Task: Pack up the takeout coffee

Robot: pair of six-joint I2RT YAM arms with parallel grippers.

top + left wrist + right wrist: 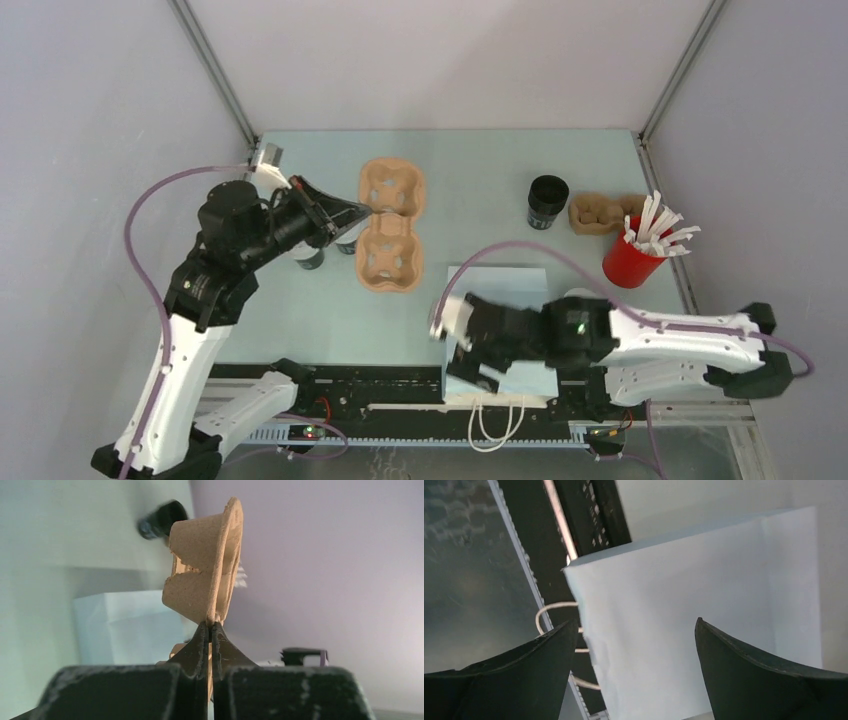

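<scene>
Left of frame: left end effector (363, 211) pinched together on left rim of pulp cup carrier (392, 225), upper centre-left held well above counter (480, 160). Dark cups (310, 258) under left wrist, just beside carrier. Lower centre: white paper bag (500, 285) lying at near edge, handles past edge. Right end effector (636, 625) over bag, fingers wide apart, holding nothing. Upper right: black cup (547, 200), second pulp carrier (600, 213), red cup of white sticks (633, 262).

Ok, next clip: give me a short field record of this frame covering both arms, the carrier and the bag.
left gripper: jaws shut on the rim of the pulp cup carrier
right gripper: jaws open, over the white paper bag
bag pose: lying flat, handles past the table's near edge
black cup: standing alone, far side
red cup: holds white sticks
</scene>
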